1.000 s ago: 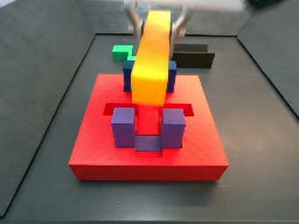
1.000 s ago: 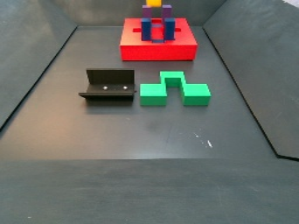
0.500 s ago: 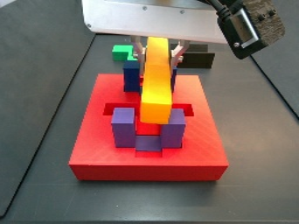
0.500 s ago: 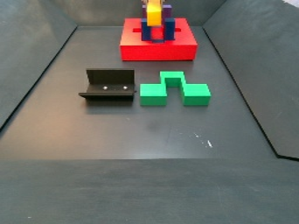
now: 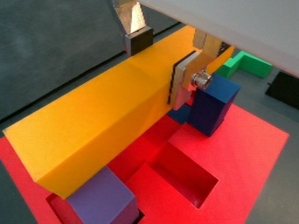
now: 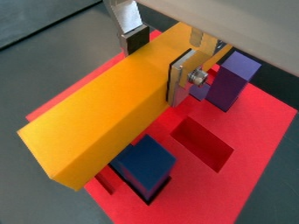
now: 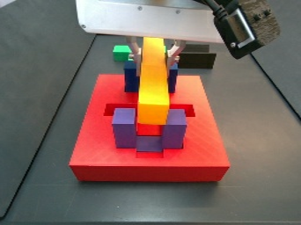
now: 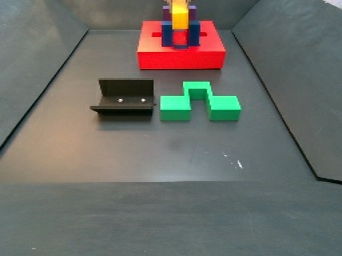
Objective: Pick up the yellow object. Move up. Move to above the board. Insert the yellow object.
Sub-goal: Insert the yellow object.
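Item: yellow object (image 7: 154,83), clamped in jaws of gripper (image 5: 163,59), closed on bar's sides. Change since a second ago: we note bar lower, tipped less steeply, front end now above purple uprights (image 7: 125,128) on board (image 7: 106,158). We judge insertion underway, not seated. Markings, brands, writing: none legible.
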